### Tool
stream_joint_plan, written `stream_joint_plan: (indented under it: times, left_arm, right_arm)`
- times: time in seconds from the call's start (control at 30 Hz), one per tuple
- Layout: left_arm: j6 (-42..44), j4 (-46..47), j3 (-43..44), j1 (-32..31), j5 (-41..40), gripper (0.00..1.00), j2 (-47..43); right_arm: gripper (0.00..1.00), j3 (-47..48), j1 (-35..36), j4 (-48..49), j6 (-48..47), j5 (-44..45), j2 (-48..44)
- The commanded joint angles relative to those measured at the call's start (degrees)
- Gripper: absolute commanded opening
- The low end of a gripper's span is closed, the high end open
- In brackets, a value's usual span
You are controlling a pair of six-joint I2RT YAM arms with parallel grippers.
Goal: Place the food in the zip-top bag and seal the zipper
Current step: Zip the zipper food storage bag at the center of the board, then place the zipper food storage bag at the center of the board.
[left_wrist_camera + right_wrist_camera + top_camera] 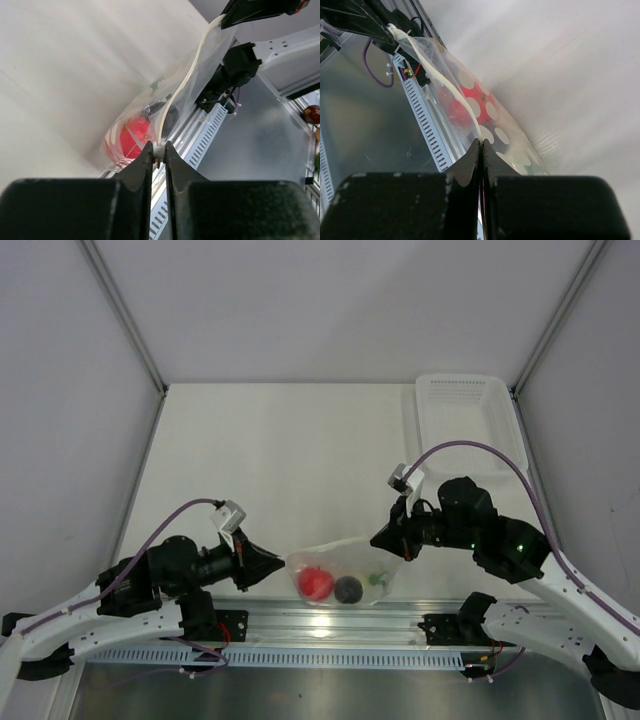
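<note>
The left gripper (158, 152) had its two black fingers (145, 162) pressed together on the zipper (159, 148). Only the thickness of that pale strip kept them apart. The right gripper (481, 150) was likewise clamped on the zipper at the opposite end, and almost no gap showed between its fingers (467, 162).

From each pinch the zipper ran as one thin, slightly curved whitish line to the other gripper, forming the top edge of the bag (345, 555). Whether the strip was pressed closed along its whole length could not be told.

The clear, crinkly bag hung below the zipper, stretched between the two grippers. It had pale round dots on one side. All three pieces of food lay inside along its bottom:
- The red tomato (316, 583) sat nearest the left gripper.
- The dark ball (348, 589) was just beside the tomato.
- The radish (377, 578), seen mostly as green leaves, lay toward the right gripper.

From above, the bag sat at the near edge of the white table (280, 460), just above the metal rail (330, 620) that carried the arm bases. It was unclear whether its bottom rested on the table.

A white ribbed basket (465, 415) stood well apart at the table's far right corner.
</note>
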Motion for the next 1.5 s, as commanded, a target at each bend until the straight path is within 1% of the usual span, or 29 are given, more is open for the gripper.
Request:
stream_joint_plan:
  times: [0.0,0.03,0.1,0.13,0.2,0.23,0.27,0.37,0.43,0.53,0.57,0.63,0.67,0.7,0.8,0.83,0.9,0.93,1.0,1.03,1.1,1.23,1.33,1.4,1.43,1.47]
  left_arm:
    - [-1.2,-1.4,2.1,-0.1,-3.7,0.15,1.9]
    - [-1.3,-1.6,2.1,-0.1,-5.6,0.29,2.0]
    - [-2.7,-3.5,2.8,-0.1,-8.4,0.48,2.2]
    - [-3.2,-4.3,3.1,-0.1,-11.4,0.69,2.1]
    - [-4.7,-6.6,4.3,-0.1,-14.6,0.87,2.0]
    - [-5.0,-7.4,4.6,-0.1,-16.0,0.99,2.0]
    - [-5.6,-8.3,5.4,-0.1,-19.0,1.0,1.9]
    - [-6.5,-11.1,7.0,-0.1,-24.0,1.0,1.5]
    - [-6.5,-12.1,7.8,-0.1,-25.6,1.0,0.7]
    - [-6.3,-12.0,7.6,-0.1,-26.9,1.0,-0.7]
    - [-6.1,-11.8,7.8,-0.1,-27.1,0.99,-0.9]
    - [-5.9,-11.5,7.5,-0.1,-26.8,1.0,-1.7]
    - [-5.8,-11.1,6.4,-0.1,-26.5,1.0,-2.4]
    - [-5.6,-10.8,6.0,-0.1,-25.1,1.0,-2.8]
    - [-4.8,-7.3,3.8,-0.1,-21.6,0.99,-3.8]
    - [-4.9,-6.7,3.4,-0.1,-19.5,0.99,-4.0]
    - [-5.8,-5.6,2.7,0.0,-17.7,0.99,-4.5]
    - [-6.0,-5.4,2.5,-0.1,-16.4,1.0,-4.7]
    - [-6.3,-5.5,2.4,-0.1,-15.4,0.99,-5.3]
    - [-6.3,-5.6,2.4,-0.1,-15.1,1.0,-5.5]
    - [-6.6,-6.0,2.5,-0.1,-15.0,0.99,-6.4]
    - [-6.3,-6.0,2.8,-0.1,-14.5,1.0,-7.3]
    - [-6.4,-5.6,2.6,-0.1,-13.9,1.0,-7.4]
    - [-6.4,-5.3,2.4,-0.1,-13.4,1.0,-7.2]
    - [-6.4,-5.1,2.3,-0.1,-13.4,1.0,-7.2]
    - [-6.4,-4.8,2.1,0.0,-13.3,0.99,-7.1]
  right_arm:
    - [0.0,-1.2,-0.4,4.3,1.8,-0.9,1.7]
    - [0.0,-1.4,-0.3,4.7,1.9,-1.4,2.3]
    - [0.0,-1.2,-0.4,5.7,2.0,-2.0,3.7]
    - [0.0,-0.9,-0.3,5.9,1.8,-2.1,5.5]
    - [0.0,0.3,-0.3,6.3,1.6,-1.4,7.2]
    - [0.0,0.9,-0.5,6.5,1.3,-1.3,9.4]
    - [0.0,2.3,-0.6,6.7,1.0,-1.1,10.6]
    - [0.0,5.0,-2.0,7.7,0.7,-0.9,15.5]
    - [0.0,8.1,-4.4,8.2,0.4,-2.1,18.2]
    - [0.0,11.7,-7.8,9.8,0.7,-4.7,24.4]
    - [0.0,12.5,-9.9,10.3,0.9,-6.0,27.9]
    - [0.0,14.8,-11.8,11.7,1.1,-7.1,31.5]
    - [0.0,15.6,-13.8,12.2,1.3,-8.6,33.3]
    - [0.0,16.3,-14.7,13.1,1.6,-9.4,37.0]
    - [0.0,19.1,-17.7,15.3,2.0,-11.4,43.2]
    - [0.0,19.7,-18.3,16.1,2.3,-11.9,44.4]
    - [0.0,21.8,-20.4,17.6,2.5,-13.4,47.2]
    - [0.0,22.8,-21.0,18.2,2.9,-13.6,50.4]
    - [0.0,26.5,-22.6,18.2,2.9,-13.7,53.7]
    - [0.0,27.8,-23.0,18.2,3.3,-13.2,56.9]
    - [0.0,31.8,-24.2,18.5,3.9,-13.2,59.9]
    - [0.0,39.9,-25.9,16.9,5.9,-10.4,69.0]
    - [0.0,45.8,-27.1,16.1,8.2,-9.2,73.2]
    - [0.0,51.0,-27.6,12.1,9.5,-4.6,78.8]
    - [0.0,52.6,-27.8,12.1,9.5,-4.6,78.9]
    - [0.0,54.0,-28.2,10.7,10.3,-3.1,81.3]
